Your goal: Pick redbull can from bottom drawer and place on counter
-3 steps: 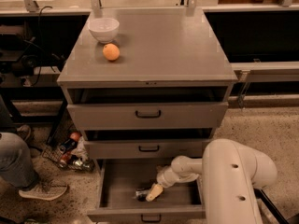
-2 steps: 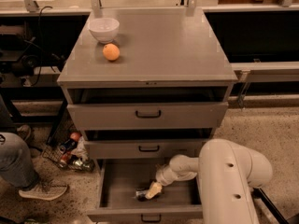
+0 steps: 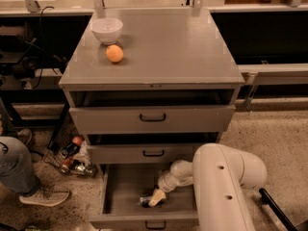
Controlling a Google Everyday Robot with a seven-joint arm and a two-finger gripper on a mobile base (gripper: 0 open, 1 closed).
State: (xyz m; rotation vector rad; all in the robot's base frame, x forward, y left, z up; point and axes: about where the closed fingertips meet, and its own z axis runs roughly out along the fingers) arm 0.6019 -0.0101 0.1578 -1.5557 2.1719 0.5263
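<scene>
Presently, the gripper [image 3: 155,198] sits in the bottom drawer [image 3: 120,189] at the redbull can [image 3: 145,201], open and not yet holding it; an off-centre grasp could drop it or strike the middle drawer [image 3: 120,154].

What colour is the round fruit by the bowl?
The fruit is orange, clearest in the camera view. The gripper is down in the bottom drawer.

The redbull can [image 3: 145,201], slim with dark markings, lies on its side on the flat grey floor of the bottom drawer [image 3: 122,189], right at the left side of the end effector [image 3: 156,198], which reaches into this pulled-out drawer. The counter surface [image 3: 168,47], broad, grey and glossy, sits well above the end effector.
</scene>
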